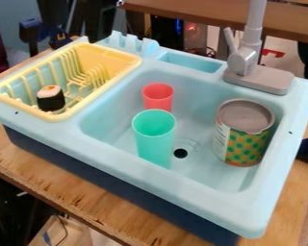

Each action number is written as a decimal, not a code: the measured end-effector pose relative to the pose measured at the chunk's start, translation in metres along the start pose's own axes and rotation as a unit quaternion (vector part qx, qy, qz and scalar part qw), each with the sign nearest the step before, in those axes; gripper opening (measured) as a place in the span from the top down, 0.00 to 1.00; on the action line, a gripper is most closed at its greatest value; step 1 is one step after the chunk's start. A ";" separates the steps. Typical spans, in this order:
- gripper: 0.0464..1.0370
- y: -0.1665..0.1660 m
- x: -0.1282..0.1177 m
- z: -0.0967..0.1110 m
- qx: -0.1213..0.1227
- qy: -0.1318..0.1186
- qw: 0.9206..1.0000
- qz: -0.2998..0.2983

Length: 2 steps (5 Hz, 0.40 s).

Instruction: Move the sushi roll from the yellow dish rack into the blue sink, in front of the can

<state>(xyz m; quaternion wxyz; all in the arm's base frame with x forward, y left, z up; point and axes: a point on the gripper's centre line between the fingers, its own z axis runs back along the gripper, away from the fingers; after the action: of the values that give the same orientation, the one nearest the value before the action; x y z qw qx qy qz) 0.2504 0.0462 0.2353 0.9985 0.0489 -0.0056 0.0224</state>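
I could not tell whether my pincer was spread or pressed together. The green cup (155, 144) stood upright in the toy sink (201, 204). Relative to it, the red cup (159, 102) stood just behind, the can (247, 144) to the right, and the sushi piece (51, 102) leftward in the yellow rack (111, 56).

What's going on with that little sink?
Nothing is touching the things in the blue toy sink right now. A tall green cup stands near the drain hole, with a smaller red cup behind it. A patterned can stands to one side, below the grey tap. What looks like a toy sushi roll sits in the yellow rack.
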 end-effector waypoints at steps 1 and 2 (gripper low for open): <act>0.03 -0.001 0.001 -0.008 -0.003 0.014 1.000 -0.003; 0.03 0.028 -0.002 -0.011 -0.007 0.012 1.000 0.012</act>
<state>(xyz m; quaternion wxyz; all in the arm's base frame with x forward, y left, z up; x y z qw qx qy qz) 0.2468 0.0752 0.2266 0.9985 0.0418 0.0058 0.0353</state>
